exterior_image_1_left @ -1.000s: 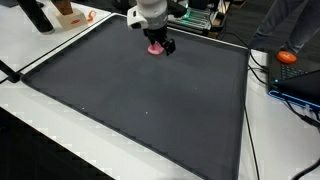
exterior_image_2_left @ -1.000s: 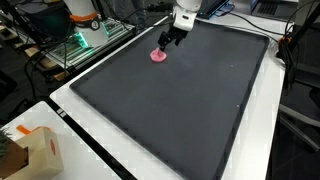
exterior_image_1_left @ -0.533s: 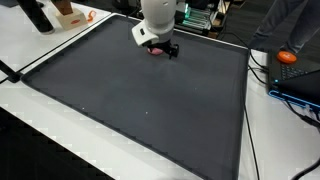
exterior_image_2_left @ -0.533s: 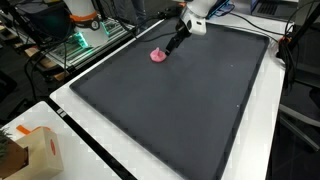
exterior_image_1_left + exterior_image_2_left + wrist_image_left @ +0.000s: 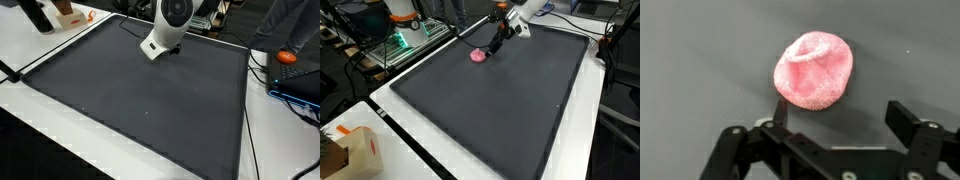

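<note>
A white robot arm (image 5: pixel 165 35) leans over a large dark grey rubbery mat (image 5: pixel 140 100) that covers most of a white worktop (image 5: pixel 50 35). At the end of the arm we see the black two-fingered gripper (image 5: pixel 840 110).

In the wrist view its jaws stand wide open, one finger (image 5: pixel 780 108) at the left and the other at the right, with bare mat between them. The gripper holds nothing.

Just ahead of the fingertips lies a small, soft, pink, rounded lump with a crinkled, sugary-looking surface (image 5: pixel 815 70). It lies flat on the mat. Its lower edge comes very close to the left finger, and we cannot tell from this view whether the two touch.

In an exterior view the gripper (image 5: pixel 496 45) hangs tilted just beside the pink lump (image 5: pixel 478 56). The lump sits near the far edge of the mat (image 5: pixel 500 110), towards the corner closest to the arm's base. In an exterior view taken from the opposite side, the arm's wrist hides the lump, and only a dark sliver of the gripper (image 5: pixel 172 50) shows to the right of it.

Well away from the gripper, an orange rounded object (image 5: pixel 288 57) rests off the mat. A brown cardboard box (image 5: pixel 355 150) stands on a separate white table beside the worktop.
</note>
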Robot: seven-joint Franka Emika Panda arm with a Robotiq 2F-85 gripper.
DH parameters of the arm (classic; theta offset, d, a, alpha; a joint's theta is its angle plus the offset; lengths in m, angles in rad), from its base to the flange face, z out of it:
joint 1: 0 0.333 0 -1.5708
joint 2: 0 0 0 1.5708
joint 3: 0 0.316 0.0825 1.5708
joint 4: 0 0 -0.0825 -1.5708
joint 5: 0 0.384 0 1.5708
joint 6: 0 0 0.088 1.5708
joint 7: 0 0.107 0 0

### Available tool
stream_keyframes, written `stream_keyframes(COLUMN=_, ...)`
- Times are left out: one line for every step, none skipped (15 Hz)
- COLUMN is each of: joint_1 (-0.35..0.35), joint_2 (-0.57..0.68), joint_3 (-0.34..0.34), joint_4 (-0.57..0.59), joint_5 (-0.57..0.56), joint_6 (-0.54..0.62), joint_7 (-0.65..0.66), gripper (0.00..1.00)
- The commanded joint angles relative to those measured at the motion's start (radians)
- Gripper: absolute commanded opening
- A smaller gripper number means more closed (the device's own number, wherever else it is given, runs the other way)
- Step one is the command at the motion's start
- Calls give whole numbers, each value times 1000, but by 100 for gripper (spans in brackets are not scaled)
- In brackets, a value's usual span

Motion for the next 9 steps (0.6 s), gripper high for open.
stream_keyframes(joint_1=16, joint_2=55, joint_3=8, joint_4=62, joint_5=-64, joint_6=-76, joint_7=-54, gripper=100)
stream_keyframes(joint_1=17, joint_2=62, joint_3=11, joint_4=69, joint_5=-68, joint_6=-81, joint_7=-63, gripper=100)
stream_keyframes(joint_1=18, joint_2=68, joint_3=14, joint_4=73, joint_5=-71, joint_6=-85, joint_7=-73, gripper=100)
stream_keyframes(joint_1=19, joint_2=76, joint_3=17, joint_4=78, joint_5=-72, joint_6=-92, joint_7=-84, gripper=100)
stream_keyframes(joint_1=20, joint_2=81, joint_3=19, joint_4=83, joint_5=-74, joint_6=-98, joint_7=-93, gripper=100)
stream_keyframes(joint_1=22, joint_2=88, joint_3=21, joint_4=89, joint_5=-77, joint_6=-105, joint_7=-100, gripper=100)
stream_keyframes(joint_1=22, joint_2=92, joint_3=22, joint_4=92, joint_5=-79, joint_6=-111, joint_7=-107, gripper=100)
stream_keyframes(joint_1=22, joint_2=95, joint_3=24, joint_4=95, joint_5=-81, joint_6=-115, joint_7=-114, gripper=100)
stream_keyframes(joint_1=22, joint_2=98, joint_3=25, joint_4=99, joint_5=-82, joint_6=-121, joint_7=-120, gripper=100)
